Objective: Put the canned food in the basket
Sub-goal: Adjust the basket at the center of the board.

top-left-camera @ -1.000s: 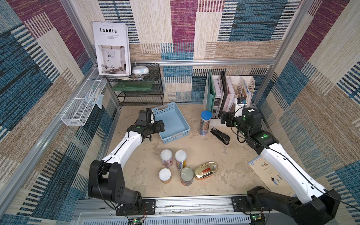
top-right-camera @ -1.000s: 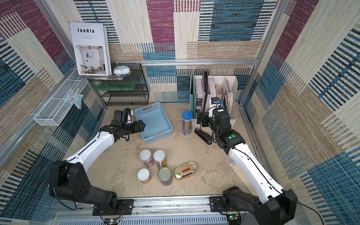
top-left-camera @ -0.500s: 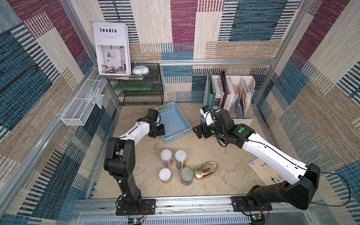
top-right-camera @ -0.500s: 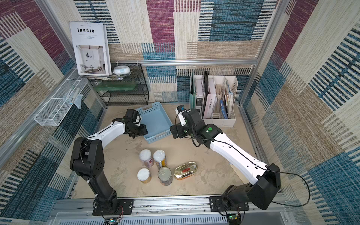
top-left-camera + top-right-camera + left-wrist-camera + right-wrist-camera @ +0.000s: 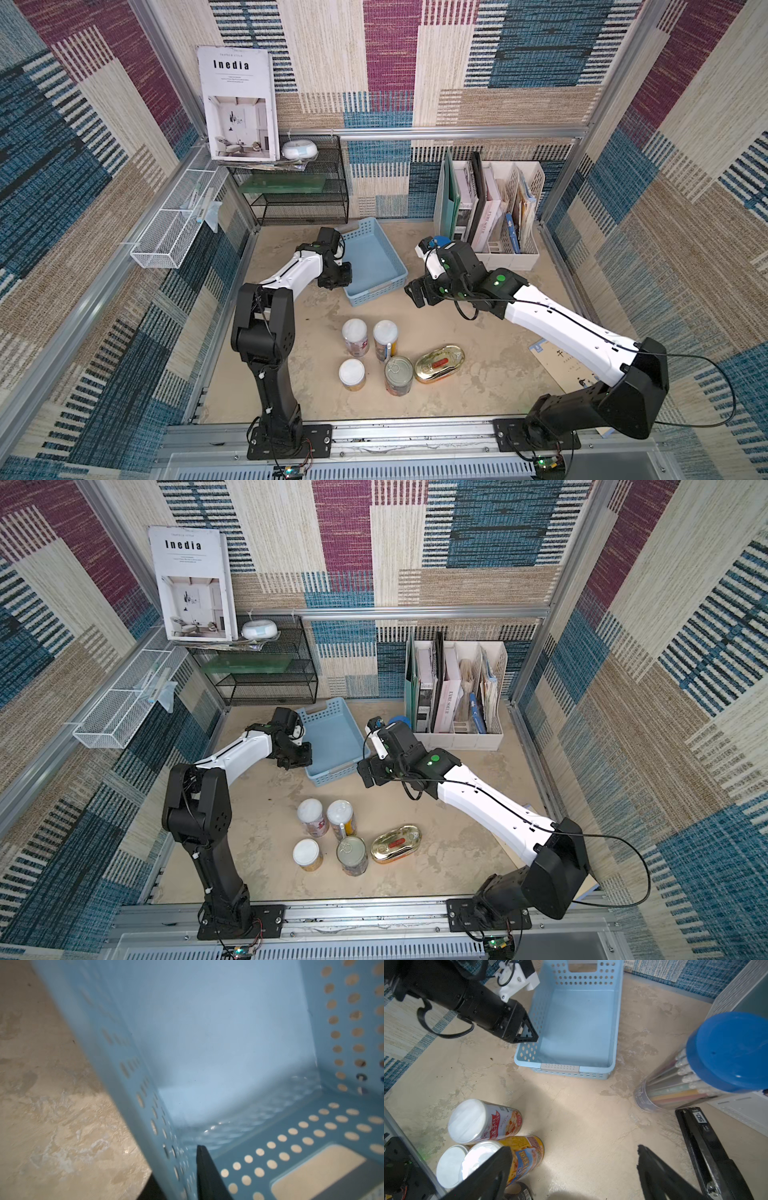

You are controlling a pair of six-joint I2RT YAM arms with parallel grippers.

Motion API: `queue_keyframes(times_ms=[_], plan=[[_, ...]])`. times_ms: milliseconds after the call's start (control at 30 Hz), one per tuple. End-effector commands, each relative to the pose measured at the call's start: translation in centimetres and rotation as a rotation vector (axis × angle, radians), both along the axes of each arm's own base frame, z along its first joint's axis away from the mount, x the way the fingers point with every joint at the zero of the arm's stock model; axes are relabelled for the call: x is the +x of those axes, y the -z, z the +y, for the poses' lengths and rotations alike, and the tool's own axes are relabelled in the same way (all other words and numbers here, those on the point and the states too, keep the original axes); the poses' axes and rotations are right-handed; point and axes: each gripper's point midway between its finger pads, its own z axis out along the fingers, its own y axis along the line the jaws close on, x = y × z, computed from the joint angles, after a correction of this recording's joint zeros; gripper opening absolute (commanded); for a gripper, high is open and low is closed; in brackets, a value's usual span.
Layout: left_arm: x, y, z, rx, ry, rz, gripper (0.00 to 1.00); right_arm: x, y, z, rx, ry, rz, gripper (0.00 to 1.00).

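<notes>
step: left pincer (image 5: 176, 1164) clamped on light blue perforated plastic basket (image 5: 376, 291) wall | right pincer (image 5: 574, 1157) apart, empty | next, likely: drag basket nearer the cans

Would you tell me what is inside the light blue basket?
No cans; the basket floor is bare. One left gripper finger reaches inside, pinching its side wall and hiding a small patch there.

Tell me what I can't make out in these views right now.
- Left gripper tips: hidden by its own body in both top views; left wrist view is blurred against the basket wall.
- Pencil tub: mostly behind the right arm in both top views.
- Silver tin: cut off by the right wrist view's edge.
</notes>
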Motion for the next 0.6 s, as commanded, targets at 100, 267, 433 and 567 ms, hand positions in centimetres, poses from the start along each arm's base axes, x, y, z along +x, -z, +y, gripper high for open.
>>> queue_keyframes(times_ms=[100,267,433,567], plan=[[-2.3,-0.5,-2.0,0.012,0.164,0.064,0.12,-1.6,0.4,-1.3,-0.067,-0.013,0.014,1.0],[-4.6,-0.1,-3.4,0.022,0.219,0.105,0.11,-4.1,0.1,0.0,-0.049,-0.091,0.036,1.0],[-6.7,0.9,-3.4,-0.001,0.181,0.163,0.09,-7.4,2.0,2.2,-0.082,-0.185,0.085,0.99],[-8.0,0.6,-3.1,-0.004,0.146,0.161,0.13,-9.5,2.1,3.5,-0.067,-0.238,0.093,1.0]])
